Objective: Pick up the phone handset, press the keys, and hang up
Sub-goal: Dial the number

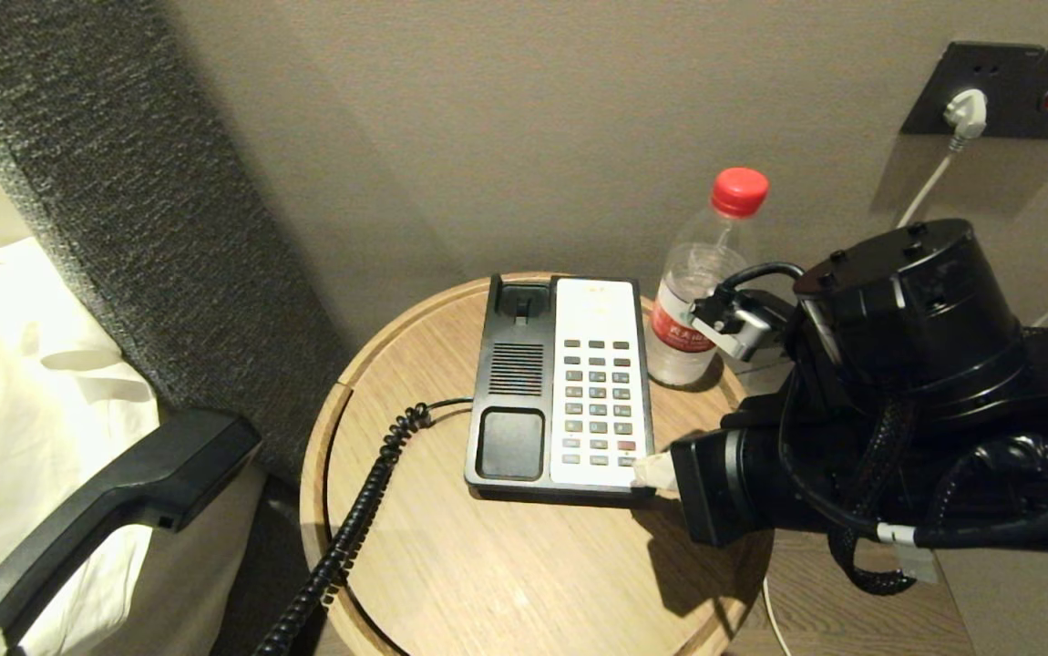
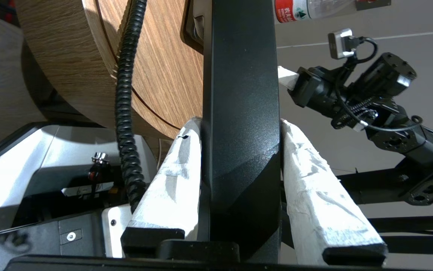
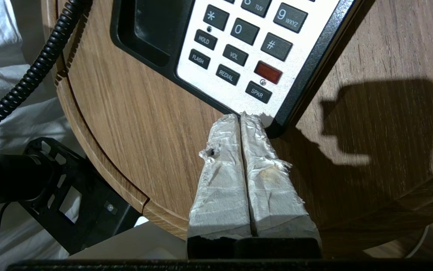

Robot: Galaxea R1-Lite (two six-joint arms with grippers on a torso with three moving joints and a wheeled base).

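On the round light-wood side table (image 1: 506, 565), a black-and-white desk phone base (image 1: 560, 387) sits with its cradle empty. The long, glossy black plastic phone handset (image 1: 114, 506) is held off the table's left edge, clamped across its shaft between the tape-wrapped fingers (image 2: 171, 188) of the left gripper (image 2: 239, 177); its black coiled cord (image 1: 351, 528) trails back to the base. The right gripper (image 3: 241, 116) has its two taped fingers pressed together into a single tip, empty, poised at the near corner of the white keypad panel (image 3: 239, 98), just beside the SPKR key (image 3: 258, 92).

Assessment: the key-pressing step is in hand. To do it well, the closed tip should be advanced over the centre of one key, then brought straight down with light force, so that neighbouring keys are not caught and the base is not pushed across the wood. The clear plastic bottle with red cap (image 1: 706, 282) stands close to the right side of the base and should be avoided. The left gripper should hold the handset steady, cord slack.
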